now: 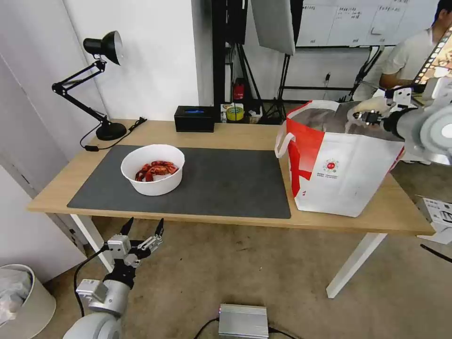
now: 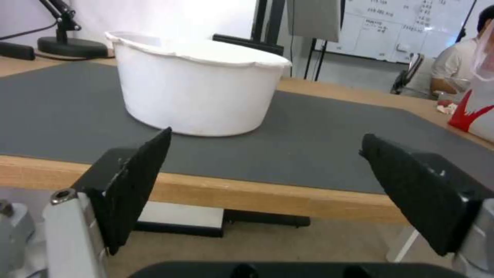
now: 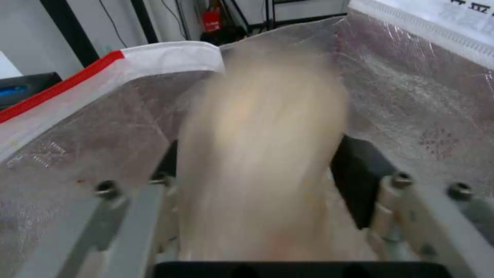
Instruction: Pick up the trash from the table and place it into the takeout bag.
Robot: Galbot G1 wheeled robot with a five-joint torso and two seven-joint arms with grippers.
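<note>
Here we start with the table [image 1: 226, 134], where the takeout bag [image 1: 343, 174] stands at our right end and the white bowl [image 1: 152, 169] of red scraps sits on the dark mat [image 1: 226, 183] toward our left. Our right gripper [image 1: 366, 117] reaches over the bag's open mouth, its fingers opening to let go of a pale wrapped lump [image 3: 262, 154], blurred between them. Our left gripper [image 1: 143, 228] waits in front of the table's near edge, spread wide and empty, the bowl straight ahead of it and nearer this arm.
</note>
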